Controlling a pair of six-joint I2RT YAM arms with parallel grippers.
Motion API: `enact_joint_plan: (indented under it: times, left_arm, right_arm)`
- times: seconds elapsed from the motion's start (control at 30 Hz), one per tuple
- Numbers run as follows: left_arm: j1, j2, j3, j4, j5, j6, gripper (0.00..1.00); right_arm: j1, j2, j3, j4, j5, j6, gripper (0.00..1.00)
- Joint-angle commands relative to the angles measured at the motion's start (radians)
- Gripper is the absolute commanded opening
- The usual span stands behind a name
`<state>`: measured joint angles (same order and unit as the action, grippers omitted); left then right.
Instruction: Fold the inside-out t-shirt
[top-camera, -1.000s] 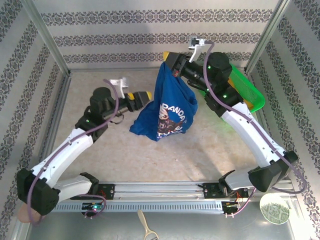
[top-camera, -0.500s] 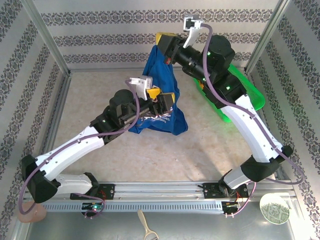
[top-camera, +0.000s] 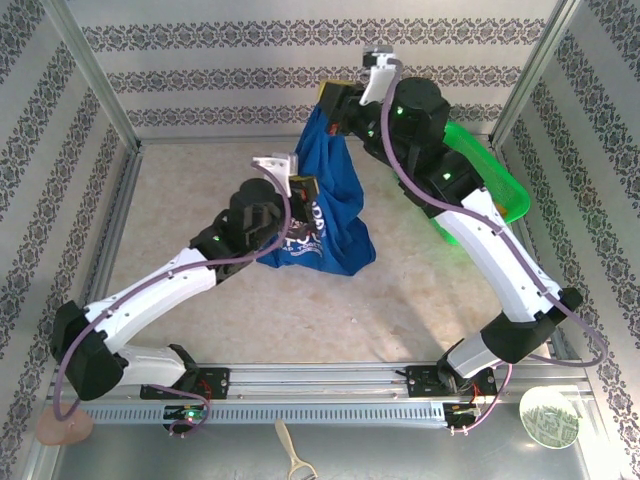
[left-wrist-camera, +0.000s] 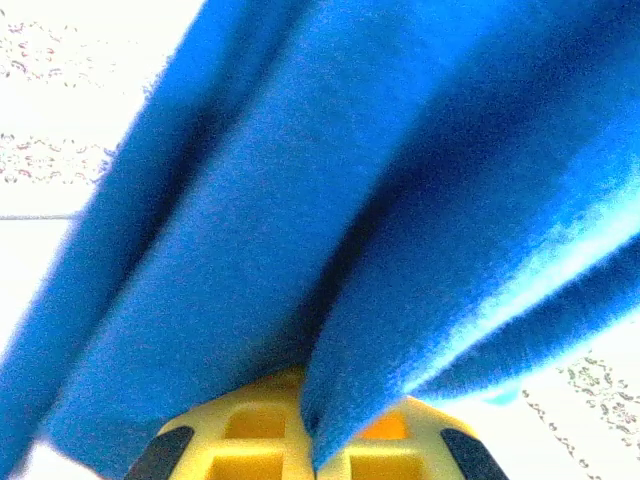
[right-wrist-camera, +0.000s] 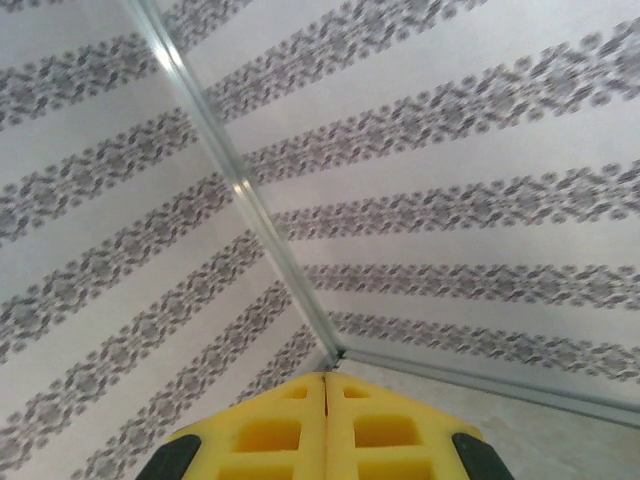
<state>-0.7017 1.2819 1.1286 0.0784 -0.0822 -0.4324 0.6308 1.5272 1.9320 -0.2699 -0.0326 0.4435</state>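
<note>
The inside-out t-shirt (top-camera: 338, 190), royal blue with white lettering near its lower edge, hangs above the table's back middle, and its hem trails on the surface. My right gripper (top-camera: 336, 101) holds the shirt's top high near the back wall. In the right wrist view that gripper (right-wrist-camera: 326, 388) has its yellow fingers pressed together, with the cloth hidden beneath them. My left gripper (top-camera: 305, 189) is at the shirt's left side, halfway down. In the left wrist view the left gripper (left-wrist-camera: 313, 440) is shut on a fold of the t-shirt (left-wrist-camera: 300, 200).
A green bin (top-camera: 492, 182) sits at the back right, behind the right arm. Patterned walls enclose the table on three sides. On the near ledge lie a round dish (top-camera: 548, 415) and a brush (top-camera: 294, 460). Bare tabletop lies left and in front of the shirt.
My left gripper reached right into the hanging shirt, then shut on a fold of it. The right gripper lifted the shirt's top a little higher and farther back.
</note>
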Motion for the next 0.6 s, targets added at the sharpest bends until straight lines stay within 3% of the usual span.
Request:
enact_joint_plan:
  times: [0.0,0.17,0.3,0.57]
  left_arm:
    - [0.108,-0.092,0.107,-0.018,0.169,0.039,0.00]
    - [0.315,-0.060,0.284,-0.028,0.565,-0.073,0.00]
    - [0.392,0.012,0.316,-0.012,0.827,-0.138,0.00]
    - [0.395,0.037,-0.174,0.363,1.011,-0.336,0.00]
  right_arm:
    - [-0.055,-0.036,0.082,0.014,0.039,-0.013,0.00]
    - [-0.085,-0.072,0.062,0.015,0.027,-0.008,0.00]
    - [-0.083,-0.162,-0.201,0.092,0.045,0.020,0.00]
    - [-0.125,-0.308,-0.799,0.245,0.121,0.109,0.00]
